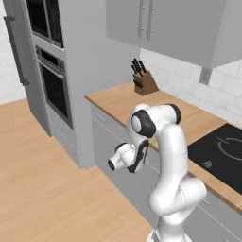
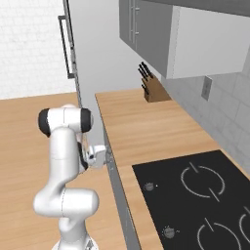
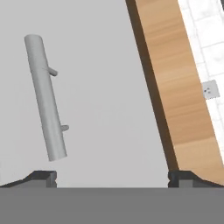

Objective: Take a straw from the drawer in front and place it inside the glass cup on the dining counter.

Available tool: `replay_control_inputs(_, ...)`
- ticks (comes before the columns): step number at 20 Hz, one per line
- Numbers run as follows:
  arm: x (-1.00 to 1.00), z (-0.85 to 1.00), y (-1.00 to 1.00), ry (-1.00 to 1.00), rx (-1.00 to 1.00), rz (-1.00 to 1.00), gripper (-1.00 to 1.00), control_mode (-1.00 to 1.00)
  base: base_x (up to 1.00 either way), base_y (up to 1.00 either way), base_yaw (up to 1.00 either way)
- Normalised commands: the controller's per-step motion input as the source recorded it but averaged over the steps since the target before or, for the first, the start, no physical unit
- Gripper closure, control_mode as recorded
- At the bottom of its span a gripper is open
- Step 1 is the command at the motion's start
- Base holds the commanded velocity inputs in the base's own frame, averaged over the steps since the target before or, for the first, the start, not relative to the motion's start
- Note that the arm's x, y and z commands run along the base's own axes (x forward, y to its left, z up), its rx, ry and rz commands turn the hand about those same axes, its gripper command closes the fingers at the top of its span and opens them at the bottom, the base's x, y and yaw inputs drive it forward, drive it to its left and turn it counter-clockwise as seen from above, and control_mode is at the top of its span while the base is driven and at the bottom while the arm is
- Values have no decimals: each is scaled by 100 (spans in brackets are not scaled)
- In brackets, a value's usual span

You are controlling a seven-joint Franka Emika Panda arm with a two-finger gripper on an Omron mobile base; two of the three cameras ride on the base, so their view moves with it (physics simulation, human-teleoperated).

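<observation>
tool spread wide, holding nothing, facing the closed drawer front; its silver bar handle lies up and left of the fingertips, long axis running nearly along the view's height; straw presumably inside; tabletop edge to the right.

1 knife block, 1 cooktop, 1 wall oven, several bar handles, 1 outlet

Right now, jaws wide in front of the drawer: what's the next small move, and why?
Probably shift the open gripper sideways toward the bar handle and ease in. In the hand view the handle sits off to one side of the drawer front, not between the fingertips, and the drawer looks closed, so nothing inside can be reached yet.
</observation>
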Motion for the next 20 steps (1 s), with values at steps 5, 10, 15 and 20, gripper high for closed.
replay_control_inputs(5,33,-39,0,3,0,10,-100,-100,0,0,0)
replay_control_inputs(10,34,-35,0,1,0,3,-100,-100,0,0,0)
replay_control_inputs(15,44,-33,0,1,0,0,-100,-100,0,0,0)
replay_control_inputs(20,49,-22,0,0,0,0,-100,-100,0,0,0)
